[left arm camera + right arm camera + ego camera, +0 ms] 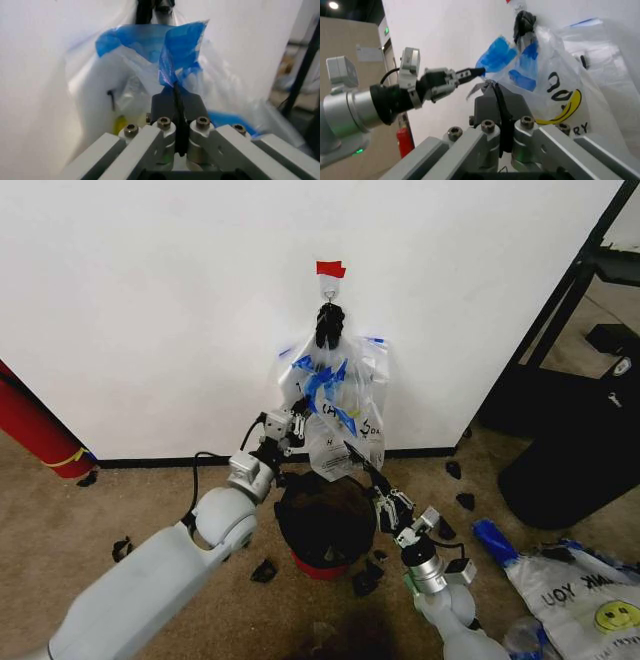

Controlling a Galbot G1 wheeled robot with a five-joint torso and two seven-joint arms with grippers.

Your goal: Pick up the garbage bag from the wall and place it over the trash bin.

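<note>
Left gripper clamped on a blue strip of the garbage bag, right gripper closed on its lower fold. Bag hanging from the hook on the wall, just above the trash bin on the carpet. Pick-up step probably in hand; next, opening the right gripper. Open floor left of bin, large black container well apart rightward.

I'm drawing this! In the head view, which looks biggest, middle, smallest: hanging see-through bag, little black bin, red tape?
1. Garbage bag, biggest as it looks.
2. Trash bin, a bit smaller, though it sits nearer the camera.
3. Red tape, far smallest.
</note>
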